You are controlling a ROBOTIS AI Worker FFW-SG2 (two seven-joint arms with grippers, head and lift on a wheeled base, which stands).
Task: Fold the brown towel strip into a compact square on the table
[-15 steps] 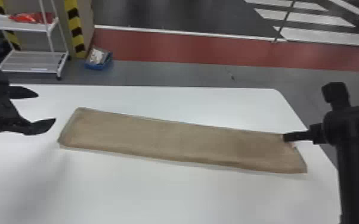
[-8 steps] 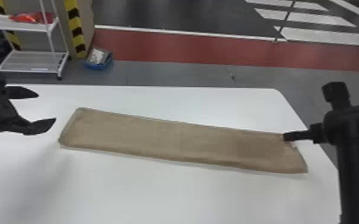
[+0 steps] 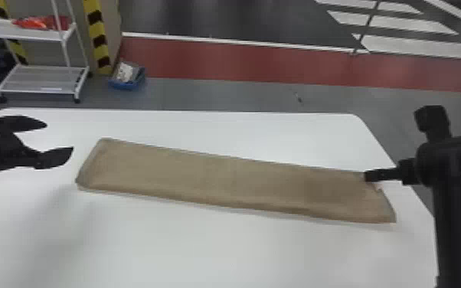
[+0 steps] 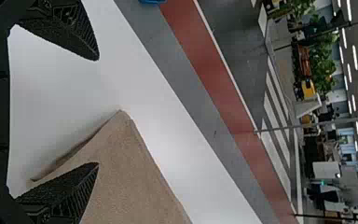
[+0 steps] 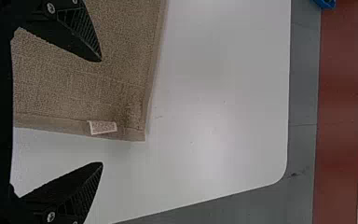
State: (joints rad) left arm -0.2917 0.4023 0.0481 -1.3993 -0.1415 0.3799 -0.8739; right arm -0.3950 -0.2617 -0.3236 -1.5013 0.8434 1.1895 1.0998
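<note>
"Where do we have our left end effector (image 3: 59,137)?"

"Near the left end of the brown towel strip (image 3: 222,180), with its two fingers spread wide apart. In its wrist view we see one finger in front of the towel strip and the other over the white worktop (image 3: 218,249)."

"And our right end effector (image 3: 383,175)?"

"At the far right corner of the towel strip. Its wrist view shows those fingers well apart too, one over the cloth, the other out past the right end. The one past the end isn't touching the cloth; whether the one over it is, we cannot tell."

"How does the towel strip lie?"

"Long and flattened across the worktop, its left end farther from us than its right. We also find a small white label (image 5: 103,127) on its right-end hem, near the far corner."

"What do we see farther out?"

"Beyond the towel strip's left end, on the floor, a white wire-shelf trolley (image 3: 30,80) carrying red-orange packets (image 3: 44,23), a yellow-and-black striped post (image 3: 99,38) and a blue bin (image 3: 126,84) with pale contents. Farther beyond the towel strip, we have a red floor band (image 3: 222,59), then white painted stripes (image 3: 394,22) out past its right half."
</note>
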